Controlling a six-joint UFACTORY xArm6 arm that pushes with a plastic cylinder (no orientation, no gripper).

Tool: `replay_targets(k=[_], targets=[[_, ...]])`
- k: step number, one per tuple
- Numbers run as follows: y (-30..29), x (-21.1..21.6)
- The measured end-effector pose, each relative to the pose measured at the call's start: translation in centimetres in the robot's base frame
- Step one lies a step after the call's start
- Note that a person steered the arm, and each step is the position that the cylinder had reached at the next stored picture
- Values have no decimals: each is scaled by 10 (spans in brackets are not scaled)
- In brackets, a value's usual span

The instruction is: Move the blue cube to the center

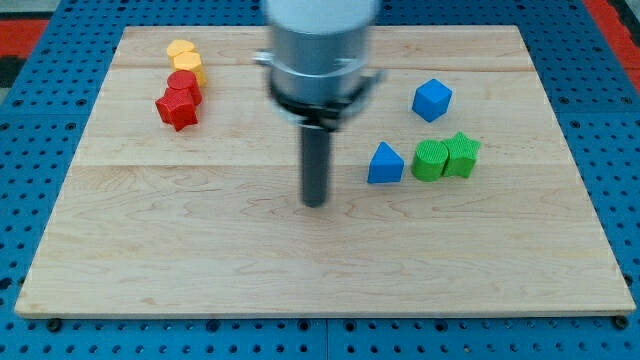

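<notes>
On the wooden board [150, 250], my tip [314, 204] rests near the middle, touching no block; I carry no fingers at all, only this bare dark rod, so nothing is gripped or held. The blue cube [432, 100] sits apart toward the view's upper right, above the blue triangular block [385, 164], which lies just right of my tip, and above two green blocks [446, 157] pressed side by side. Far off at the view's upper left cluster two yellow blocks [186, 58], a red rounded block [184, 85] and a red star-like block [177, 108]. By my judgement the approach step is in hand: the push is not yet begun. Next I would need to circle to the cube's far right side and shove it leftward and down, steering clear of the blue triangular block.
</notes>
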State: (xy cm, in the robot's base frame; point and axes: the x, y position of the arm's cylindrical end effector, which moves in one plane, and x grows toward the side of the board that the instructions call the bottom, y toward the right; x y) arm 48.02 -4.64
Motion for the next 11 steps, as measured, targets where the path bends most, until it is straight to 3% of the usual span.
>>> replay_targets(k=[1, 2, 3, 4, 5, 6, 8, 9, 11], targets=[[-20, -91], [41, -182], [146, -223], [221, -215], [244, -175], [237, -149], [130, -132], [102, -120], [96, -102]])
